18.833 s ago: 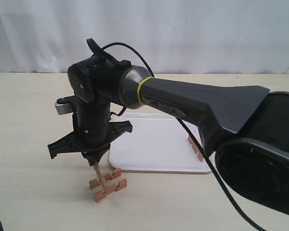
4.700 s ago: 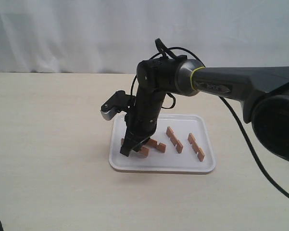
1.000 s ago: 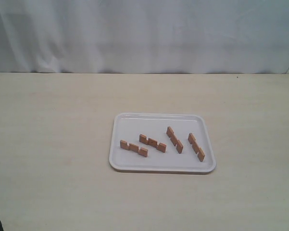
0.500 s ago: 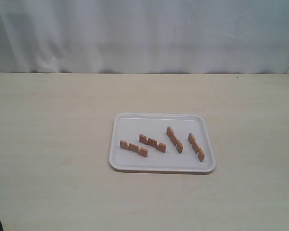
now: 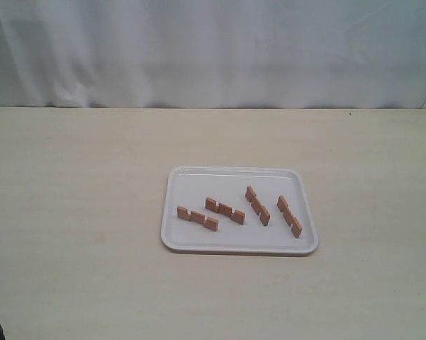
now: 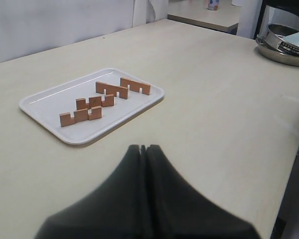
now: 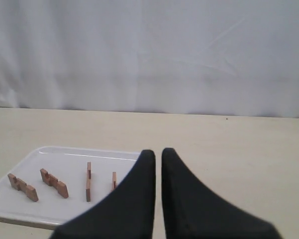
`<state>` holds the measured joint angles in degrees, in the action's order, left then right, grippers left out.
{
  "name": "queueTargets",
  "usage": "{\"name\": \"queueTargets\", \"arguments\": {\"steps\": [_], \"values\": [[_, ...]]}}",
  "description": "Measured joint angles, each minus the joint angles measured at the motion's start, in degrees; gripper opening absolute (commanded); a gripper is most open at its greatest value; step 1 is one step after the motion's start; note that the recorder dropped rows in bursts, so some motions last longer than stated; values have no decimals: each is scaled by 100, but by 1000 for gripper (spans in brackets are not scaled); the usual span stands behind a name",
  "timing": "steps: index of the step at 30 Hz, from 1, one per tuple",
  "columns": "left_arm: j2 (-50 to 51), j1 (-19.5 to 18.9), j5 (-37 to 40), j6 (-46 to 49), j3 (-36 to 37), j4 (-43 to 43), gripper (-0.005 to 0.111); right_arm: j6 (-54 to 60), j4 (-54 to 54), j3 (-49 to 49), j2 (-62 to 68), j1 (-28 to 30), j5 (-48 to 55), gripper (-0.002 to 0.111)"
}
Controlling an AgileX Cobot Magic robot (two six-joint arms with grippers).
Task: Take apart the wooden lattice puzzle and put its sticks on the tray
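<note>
The lattice puzzle is apart: several separate notched sticks lie on the white tray (image 5: 198, 183), none interlocked. Across the tray they sit at stick (image 5: 197, 217), stick (image 5: 225, 210), stick (image 5: 257, 205) and stick (image 5: 289, 216). Only a dark bit of my left arm shows in the exterior view, at the lower left corner. In the left wrist view my left gripper (image 6: 144, 147) is shut and empty, well short of the tray (image 6: 49, 97) and its sticks (image 6: 94, 102). In the right wrist view my right gripper (image 7: 158, 151) is shut with only a thin slit, empty, back from the tray (image 7: 64, 157) and sticks (image 7: 88, 181).
The tray sits right of centre on a pale wooden table (image 5: 71, 212), with a white curtain (image 5: 213, 49) behind. In the left wrist view a metal bowl (image 6: 283, 45) stands on the table at its far edge, beside another table (image 6: 204, 12).
The right arm carried the last sticks from the table to the tray, let go and drew back out of the exterior view. Its last dark sliver at the right edge is gone.
</note>
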<state>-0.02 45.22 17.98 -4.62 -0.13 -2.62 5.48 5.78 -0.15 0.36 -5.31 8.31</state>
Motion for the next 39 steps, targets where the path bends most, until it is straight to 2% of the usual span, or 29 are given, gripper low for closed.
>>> {"name": "queueTargets", "arguments": {"steps": [4,12,39], "values": [[0,0,0,0,0,0,0,-122,-156,0,0,65,28,4],[0,0,0,0,0,0,0,-1145,-1083,0,0,65,75,4],[0,0,0,0,0,0,0,-940,-1136,0,0,65,382,4]]}}
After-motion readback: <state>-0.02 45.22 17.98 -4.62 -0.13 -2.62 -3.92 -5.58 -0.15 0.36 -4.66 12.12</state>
